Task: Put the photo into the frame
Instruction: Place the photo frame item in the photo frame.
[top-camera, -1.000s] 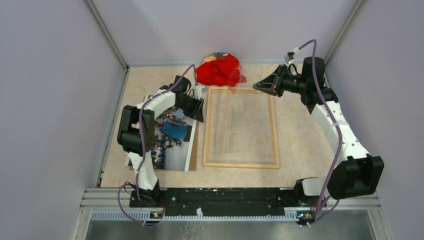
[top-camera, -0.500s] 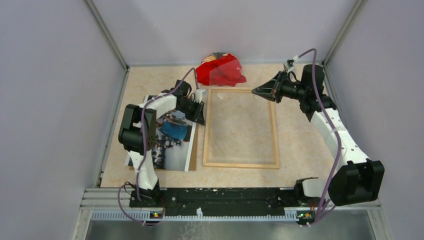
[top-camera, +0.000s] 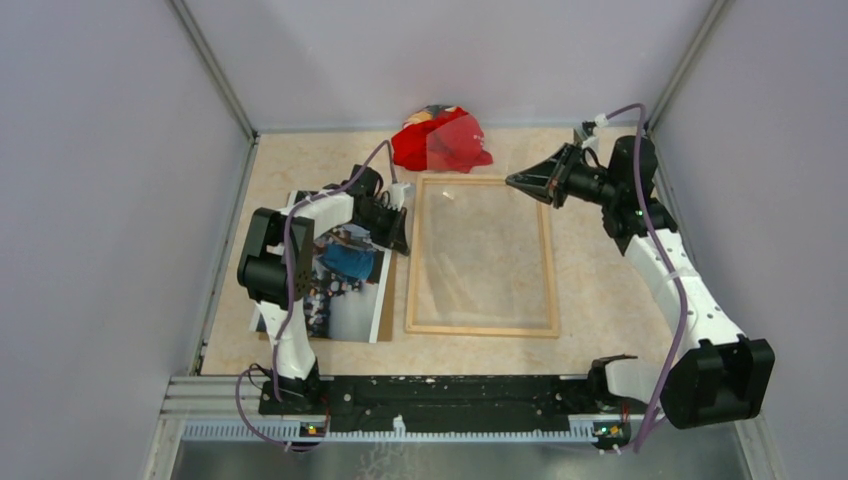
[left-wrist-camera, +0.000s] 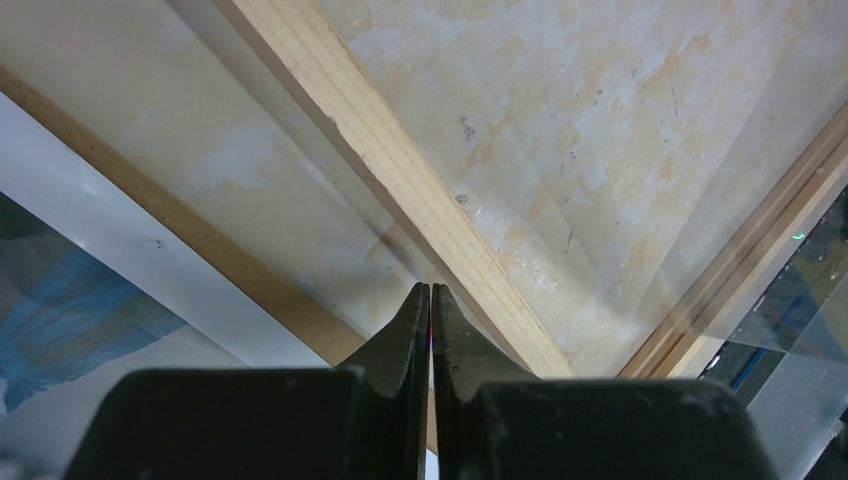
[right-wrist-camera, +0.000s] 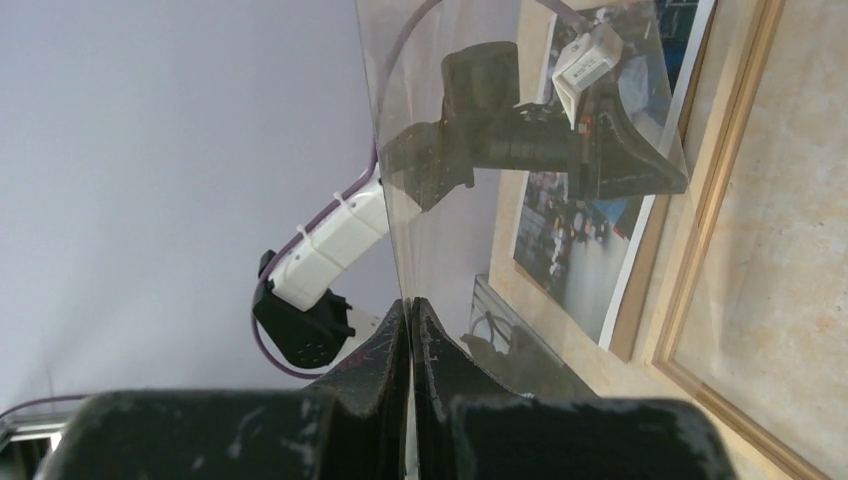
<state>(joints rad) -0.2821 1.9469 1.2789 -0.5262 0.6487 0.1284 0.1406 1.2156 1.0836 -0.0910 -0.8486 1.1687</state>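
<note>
The photo lies face up on a brown backing board, left of the light-wood frame. A clear pane slants over the frame. My right gripper is shut on the pane's far right corner, and in the right wrist view the pane rises edge-on from the gripper. My left gripper sits at the pane's left edge, above the gap between the board and the frame. In the left wrist view this gripper is pressed together on that thin edge, beside the frame rail.
A crumpled red cloth lies at the back, just beyond the frame's far rail. Grey walls close in the table on the left, right and back. The board's brown edge and the photo's white border run left of the left gripper.
The left gripper's jaws have closed at the pane's left edge. The right gripper has turned slightly with the pane, which still slants over the frame.
</note>
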